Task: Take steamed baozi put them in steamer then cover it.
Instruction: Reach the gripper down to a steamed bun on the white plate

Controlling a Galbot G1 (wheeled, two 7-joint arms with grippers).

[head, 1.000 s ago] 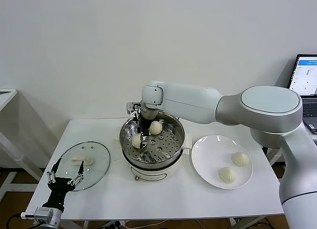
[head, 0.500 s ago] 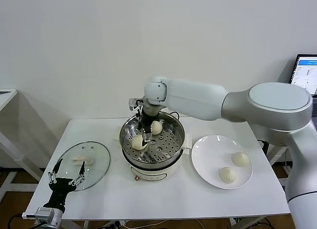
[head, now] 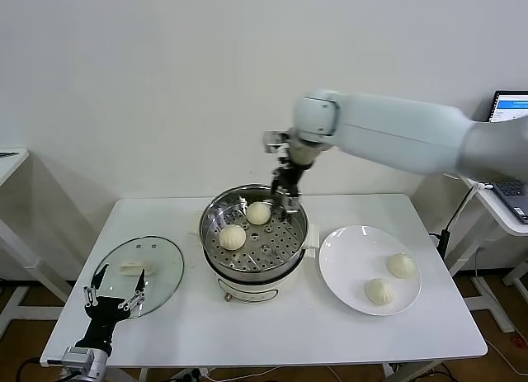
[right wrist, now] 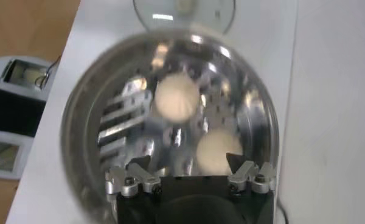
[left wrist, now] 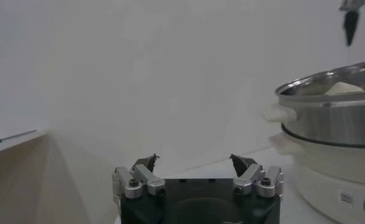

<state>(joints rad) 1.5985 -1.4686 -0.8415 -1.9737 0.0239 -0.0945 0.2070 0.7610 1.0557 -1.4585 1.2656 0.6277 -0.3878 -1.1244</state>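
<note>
The steel steamer (head: 216, 252) stands mid-table with two steamed baozi (head: 233, 237) (head: 259, 213) on its perforated tray. Two more baozi (head: 401, 265) (head: 379, 291) lie on the white plate (head: 346, 248) to its right. My right gripper (head: 287, 202) hangs open and empty above the steamer's far right rim. In the right wrist view it (right wrist: 188, 161) looks down on both buns (right wrist: 176, 97) (right wrist: 218, 149). The glass cover (head: 165, 271) lies flat at the table's left. My left gripper (head: 114, 298) waits open at the cover's near edge, also open in the left wrist view (left wrist: 194, 164).
A laptop (head: 505, 126) sits on a side stand at the far right. The table's front edge runs just below the plate and the steamer. The steamer's wall (left wrist: 334, 115) rises to one side of the left wrist view.
My right gripper opened and left a baozi in the steamer, then rose and swung to the pot's far right rim. The left arm stayed put.
</note>
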